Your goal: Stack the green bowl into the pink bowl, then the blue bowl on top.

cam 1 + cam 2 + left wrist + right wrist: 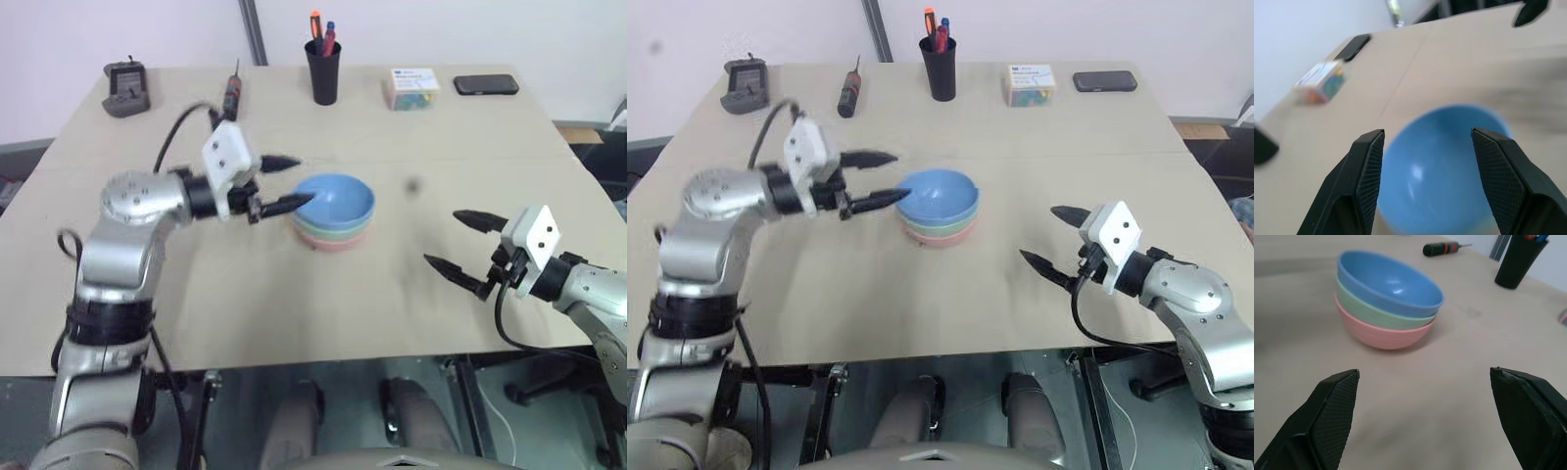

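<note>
Tan tabletop (245, 294) against a white wall, clutter along the far edge: black pen cup (322, 70), screwdriver (232, 95), small box (411, 88), phone (486, 85). Stack sits centre frame: pink bowl (1382, 335) at the bottom, green bowl (1378, 313) nested in it, blue bowl (1388, 284) on top, looks seated level. Left gripper (284, 184) is centre-left, jaws spread and empty, one fingertip right at the blue rim, the other clear of it; can't confirm contact. Right gripper (458, 242) is lower right, well apart from the stack, jaws wide, holding nothing.

Judgement: stacking looks done, the step in hand is the left arm's release and retreat. Do it clean: keep jaws wide, pull straight back toward frame left along the gripper's own axis, no sideways sweep, so the near finger doesn't clip the rim and shove or tip the stack. Right arm has no job here.
</note>
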